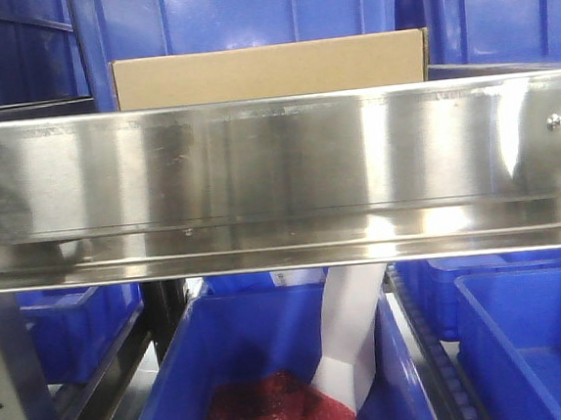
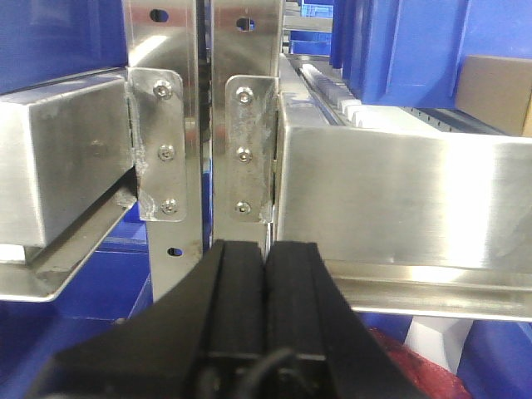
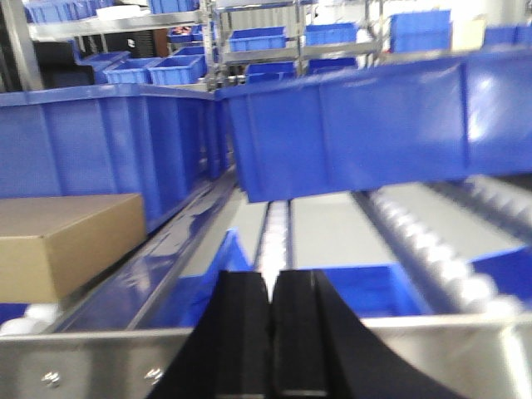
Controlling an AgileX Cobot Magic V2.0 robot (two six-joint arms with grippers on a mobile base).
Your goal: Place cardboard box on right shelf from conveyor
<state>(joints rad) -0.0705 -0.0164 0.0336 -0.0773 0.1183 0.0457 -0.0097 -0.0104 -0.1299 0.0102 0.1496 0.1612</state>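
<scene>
The plain tan cardboard box [image 1: 268, 70] rests on the right shelf, just behind its broad shiny steel lip [image 1: 276, 161]. In the left wrist view the cardboard box [image 2: 496, 91] shows at the far right, well beyond my left gripper [image 2: 266, 246], which is shut on nothing in front of the steel uprights. The right wrist view has the cardboard box [image 3: 66, 241] lying to the left on the shelf's roller lane. My right gripper [image 3: 270, 279] is shut and empty over the shelf's front lip [image 3: 100, 362], apart from the box. The conveyor is out of view.
Large blue bins [image 1: 273, 9] stand behind the box, and a tilted blue bin [image 3: 374, 125] sits on the rollers [image 3: 432, 249] to the right. Lower blue bins [image 1: 265, 369] hold red mesh and a white item. Bolted steel uprights [image 2: 241, 125] stand ahead of the left gripper.
</scene>
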